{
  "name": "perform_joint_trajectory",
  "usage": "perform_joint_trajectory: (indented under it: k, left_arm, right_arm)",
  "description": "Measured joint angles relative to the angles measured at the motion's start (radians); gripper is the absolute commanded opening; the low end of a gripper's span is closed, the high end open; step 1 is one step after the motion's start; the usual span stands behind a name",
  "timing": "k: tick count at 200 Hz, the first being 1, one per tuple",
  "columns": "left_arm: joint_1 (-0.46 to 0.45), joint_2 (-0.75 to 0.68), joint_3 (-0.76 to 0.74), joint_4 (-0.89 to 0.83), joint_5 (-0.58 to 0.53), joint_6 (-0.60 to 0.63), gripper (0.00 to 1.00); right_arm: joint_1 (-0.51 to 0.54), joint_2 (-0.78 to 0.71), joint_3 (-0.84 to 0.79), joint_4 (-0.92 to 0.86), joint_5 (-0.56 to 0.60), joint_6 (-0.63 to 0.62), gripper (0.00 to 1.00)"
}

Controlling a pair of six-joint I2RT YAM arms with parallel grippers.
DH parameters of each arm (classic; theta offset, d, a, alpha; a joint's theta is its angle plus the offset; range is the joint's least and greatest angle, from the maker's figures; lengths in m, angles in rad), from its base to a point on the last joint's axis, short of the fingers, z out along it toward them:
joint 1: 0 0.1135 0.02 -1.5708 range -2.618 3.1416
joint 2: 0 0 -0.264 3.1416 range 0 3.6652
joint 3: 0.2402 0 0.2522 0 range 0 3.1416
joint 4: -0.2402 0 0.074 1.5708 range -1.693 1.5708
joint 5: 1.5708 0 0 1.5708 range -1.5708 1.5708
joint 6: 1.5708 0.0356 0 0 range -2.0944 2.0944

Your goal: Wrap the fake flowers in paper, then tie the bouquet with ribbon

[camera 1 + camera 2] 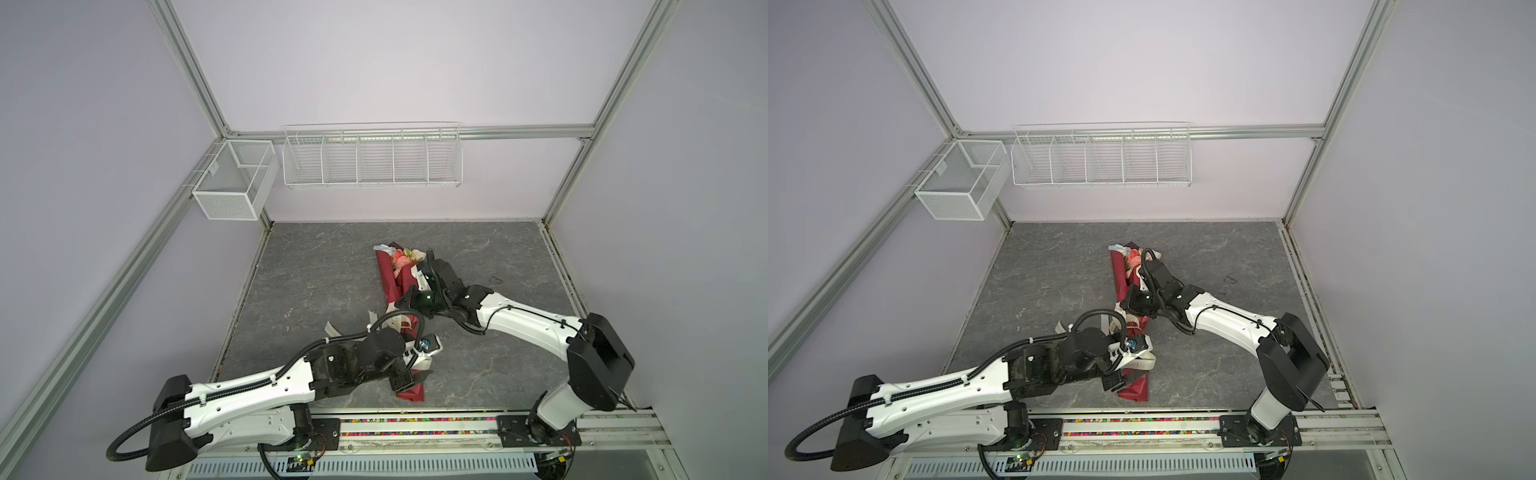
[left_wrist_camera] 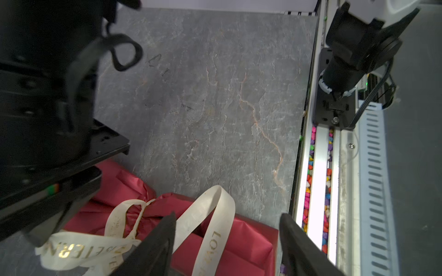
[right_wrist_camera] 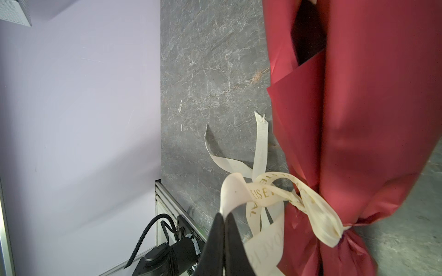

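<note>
left gripper [image 2: 228, 219] is spread wide over the stem end of the bouquet of fake flowers [image 2: 250, 242], right gripper [image 3: 224, 219] clamped on its ribbon [image 3: 263, 191].

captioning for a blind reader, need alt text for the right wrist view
The right gripper, shut, pinches a loop of cream ribbon tied around the narrow end of a bouquet in dark-red paper. The bouquet lies on a grey table, two loose ribbon ends trailing beside it.

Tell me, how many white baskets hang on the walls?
2: a small mesh basket on the left rail, and a long divided wire basket on the back wall.
</note>
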Motion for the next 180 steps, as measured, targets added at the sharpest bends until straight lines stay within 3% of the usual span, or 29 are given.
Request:
perform_joint_trajectory:
  k: [16, 35, 57, 74, 90, 137, 180]
  left_arm:
    - [0.0, -0.109, -0.032, 0.011, -0.018, -0.074, 0.72]
    - [0.049, -0.217, -0.075, 0.022, -0.053, -0.19, 0.62]
    - [0.248, -0.295, -0.142, 0.042, -0.044, -0.341, 0.59]
    - [0.43, -0.298, -0.202, 0.09, 0.045, -0.447, 0.56]
    - [0.526, -0.248, -0.247, 0.145, 0.142, -0.504, 0.58]
    - [0.549, -0.1, -0.271, 0.279, 0.291, -0.541, 0.67]
    - [0.551, -0.031, -0.274, 0.36, 0.304, -0.544, 0.68]
  right_arm:
    - [-0.001, 0.0, -0.003, 0.002, -0.004, 0.0, 0.07]
    - [-0.001, 0.0, -0.013, 0.008, -0.013, 0.0, 0.07]
    - [0.0, 0.0, -0.017, 0.009, -0.025, 0.0, 0.07]
    - [0.003, -0.001, -0.017, 0.015, -0.03, 0.002, 0.07]
    - [0.007, -0.001, -0.017, 0.017, -0.03, 0.003, 0.07]
    - [0.02, -0.001, -0.017, 0.032, -0.034, 0.01, 0.07]
    - [0.021, -0.001, -0.017, 0.037, -0.037, 0.011, 0.07]
